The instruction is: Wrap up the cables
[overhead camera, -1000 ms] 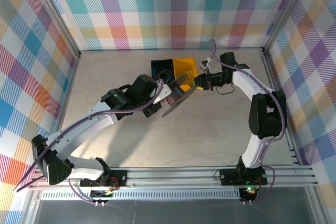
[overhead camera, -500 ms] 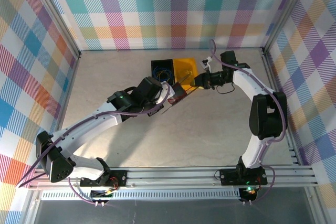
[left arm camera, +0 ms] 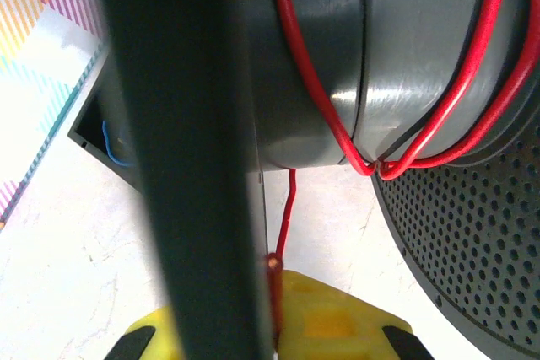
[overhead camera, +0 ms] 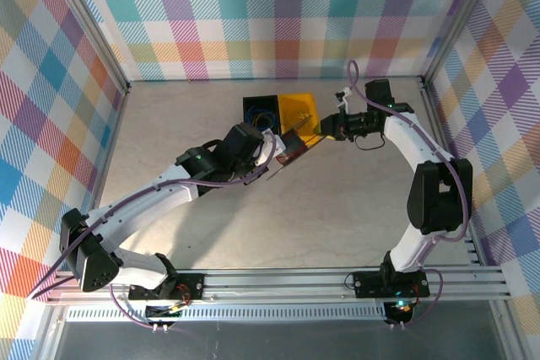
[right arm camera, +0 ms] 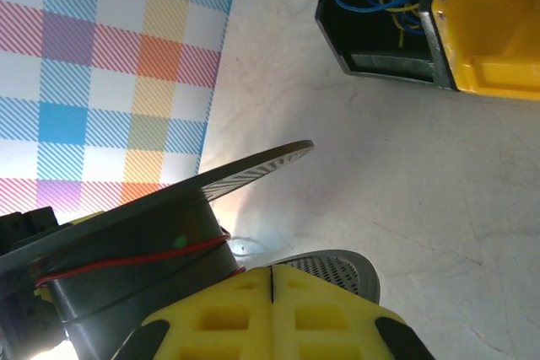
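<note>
Grey tabletop (overhead camera: 337, 208) is carrying a black bin (overhead camera: 245, 110) and a yellow bin (overhead camera: 299, 104) at the back. Just in front of them the black spool (overhead camera: 283, 158) is hanging tipped on edge, its flanges slanting from near-left to far-right. The left gripper (overhead camera: 272, 156) is clamping one flange rim. The right gripper (overhead camera: 324, 128) is sitting near the spool, its yellow fingers (right arm camera: 337, 309) pressed together; I can't tell if a strand is pinched there. The red cables (left arm camera: 295, 56) are lying in turns around the hub, crosswise to its axis, one strand dangling toward the left gripper.
</note>
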### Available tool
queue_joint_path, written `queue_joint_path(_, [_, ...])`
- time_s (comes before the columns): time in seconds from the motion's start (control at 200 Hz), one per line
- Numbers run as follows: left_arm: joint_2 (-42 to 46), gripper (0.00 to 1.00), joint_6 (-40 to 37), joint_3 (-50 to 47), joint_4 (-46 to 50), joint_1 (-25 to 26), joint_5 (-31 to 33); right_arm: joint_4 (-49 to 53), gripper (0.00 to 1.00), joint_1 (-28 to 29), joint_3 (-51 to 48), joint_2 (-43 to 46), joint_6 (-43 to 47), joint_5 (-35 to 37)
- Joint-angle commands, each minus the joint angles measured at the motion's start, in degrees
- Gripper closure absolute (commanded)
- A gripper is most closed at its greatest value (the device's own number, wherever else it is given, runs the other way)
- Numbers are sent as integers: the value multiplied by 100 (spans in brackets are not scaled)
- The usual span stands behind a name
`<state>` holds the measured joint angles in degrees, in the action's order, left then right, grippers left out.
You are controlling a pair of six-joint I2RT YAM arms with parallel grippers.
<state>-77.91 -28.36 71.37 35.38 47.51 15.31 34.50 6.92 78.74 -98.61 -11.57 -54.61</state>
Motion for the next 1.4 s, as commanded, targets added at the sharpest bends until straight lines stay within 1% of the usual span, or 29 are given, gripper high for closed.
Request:
queue_joint_path(0.0, [-158,100,-129,-335,2475,-154,956,-225,100,-657,268,358,191,864])
queue_joint_path(0.065, [-199,100,-127,-320,2487,-154,942,-73,100,-654,347,356,291,1054])
queue_joint_path(0.14, [-260,100,-127,-304,2501,-154,943,7,100,-653,445,329,432,838])
queue_joint_path(0.16, [-272,100,-129,-300,2501,-156,947,-53,100,-648,420,329,424,681])
queue_joint_path(0.185, [-297,100,-127,-300,2501,-155,941,-86,100,-654,430,302,509,286])
queue_joint_path(0.245, [-313,100,-128,-291,2453,-146,939,-317,100,-599,375,328,401,51])
queue_joint_path(0.295, [-314,100,-143,-284,2380,-148,936,-491,100,-553,347,332,435,-455])
queue_joint_path(0.33, [-310,100,-158,-275,2354,-151,939,-647,100,-502,287,363,309,-545])
queue_joint_path(0.405, [-287,100,-163,-240,2321,-137,922,-564,100,-413,350,348,393,-708])
queue_joint_path(0.485, [-260,100,-176,-195,2298,-142,908,-389,100,-370,424,322,492,-665])
queue_joint_path(0.65, [-238,100,-169,-50,2270,-138,771,-352,100,-372,389,347,457,-567])
queue_joint_path(0.685, [-229,100,-159,-24,2265,-140,727,-348,96,-368,398,363,455,-551])
queue_joint_path(0.745, [-211,100,-136,23,2259,-145,619,-334,96,-370,411,393,424,-483])
queue_joint_path(0.82, [-128,100,-78,73,2225,-138,419,-253,88,-371,473,402,414,-397])
queue_joint_path(0.885, [-25,100,-42,119,2187,-138,247,-173,77,-377,544,390,403,-292])
queue_joint_path(0.945, [76,100,-1,168,2175,-137,105,-170,70,-376,565,402,357,-231])
queue_joint_path(1.075, [212,100,24,241,2188,-147,-6,-181,65,-383,603,438,275,-172])
queue_joint_path(1.165, [232,100,49,262,2219,-153,13,-159,59,-383,608,492,261,-138])
queue_joint_path(1.33, [166,100,213,351,2217,-151,156,5,40,-376,453,716,331,-42])
queue_joint_path(1.375, [124,100,288,381,2157,-149,370,49,33,-381,362,803,325,-39])
queue_joint_path(1.395, [99,100,316,388,2125,-146,503,75,27,-376,311,848,310,-33])
